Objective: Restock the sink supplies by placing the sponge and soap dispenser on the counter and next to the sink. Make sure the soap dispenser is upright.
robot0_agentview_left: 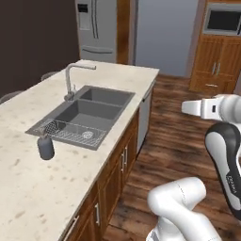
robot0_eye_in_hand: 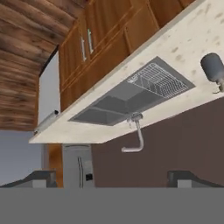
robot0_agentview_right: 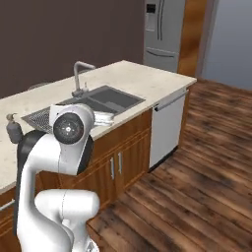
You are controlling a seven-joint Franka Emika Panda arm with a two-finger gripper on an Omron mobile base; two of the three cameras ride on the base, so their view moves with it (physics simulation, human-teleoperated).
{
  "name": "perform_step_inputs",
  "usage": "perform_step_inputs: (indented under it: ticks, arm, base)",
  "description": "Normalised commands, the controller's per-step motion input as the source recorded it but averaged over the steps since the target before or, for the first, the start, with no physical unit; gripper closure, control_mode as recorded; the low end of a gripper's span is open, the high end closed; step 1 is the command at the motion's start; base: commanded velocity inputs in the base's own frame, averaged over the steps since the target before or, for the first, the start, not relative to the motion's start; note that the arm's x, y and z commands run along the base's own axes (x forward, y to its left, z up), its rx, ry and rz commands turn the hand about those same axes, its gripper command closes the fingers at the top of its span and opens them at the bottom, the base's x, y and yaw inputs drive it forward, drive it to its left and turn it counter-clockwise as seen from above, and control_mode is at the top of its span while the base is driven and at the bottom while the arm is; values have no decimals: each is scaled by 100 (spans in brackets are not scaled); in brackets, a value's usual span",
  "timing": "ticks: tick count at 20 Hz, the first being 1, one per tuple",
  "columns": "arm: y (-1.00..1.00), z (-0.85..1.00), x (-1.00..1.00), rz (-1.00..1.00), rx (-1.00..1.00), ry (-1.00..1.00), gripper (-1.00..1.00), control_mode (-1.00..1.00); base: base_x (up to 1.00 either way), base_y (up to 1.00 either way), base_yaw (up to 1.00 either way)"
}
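Note:
The soap dispenser (robot0_agentview_left: 45, 147) (robot0_agentview_right: 14, 129) (robot0_eye_in_hand: 213, 68), a dark grey-blue bottle with a thin pump, stands upright on the beige speckled counter (robot0_agentview_left: 28, 188) just beside the sink's rack end. The dark double-basin sink (robot0_agentview_left: 80, 113) (robot0_agentview_right: 115, 98) (robot0_eye_in_hand: 109, 107) holds a wire rack (robot0_agentview_left: 70, 132) (robot0_eye_in_hand: 157, 78), with a curved faucet (robot0_agentview_left: 70, 77) (robot0_eye_in_hand: 138, 140) behind it. My gripper (robot0_eye_in_hand: 113, 179) (robot0_agentview_left: 186, 107) hangs open and empty over the floor, well clear of the counter and pointing toward the sink. The hand view is rolled upside down. The sponge is out of view.
Wooden cabinet doors (robot0_agentview_left: 117, 164) run under the counter, with a dishwasher front (robot0_agentview_right: 167, 128) at its end. A steel fridge (robot0_agentview_left: 96, 28) (robot0_agentview_right: 162, 29) stands behind the island. More wooden cabinets with a built-in microwave (robot0_agentview_left: 221, 19) stand at the far right. Wooden floor lies between.

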Motion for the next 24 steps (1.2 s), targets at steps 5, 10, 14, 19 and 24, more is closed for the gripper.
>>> perform_step_inputs:
  ticks: [5, 10, 14, 19, 24]
  arm:
    - [0, 0, 0, 0, 0, 0, -100, 100]
    - [0, 0, 0, 0, 0, 0, -100, 100]
    - [0, 0, 0, 0, 0, 0, -100, 100]
    - [0, 0, 0, 0, 0, 0, -100, 100]
    - [0, 0, 0, 0, 0, 0, -100, 100]
  base:
    - [0, 50, -71]
    - [0, 22, -76]
    - [0, 0, -76]
    - [0, -4, -71]
    - [2, -57, -56]
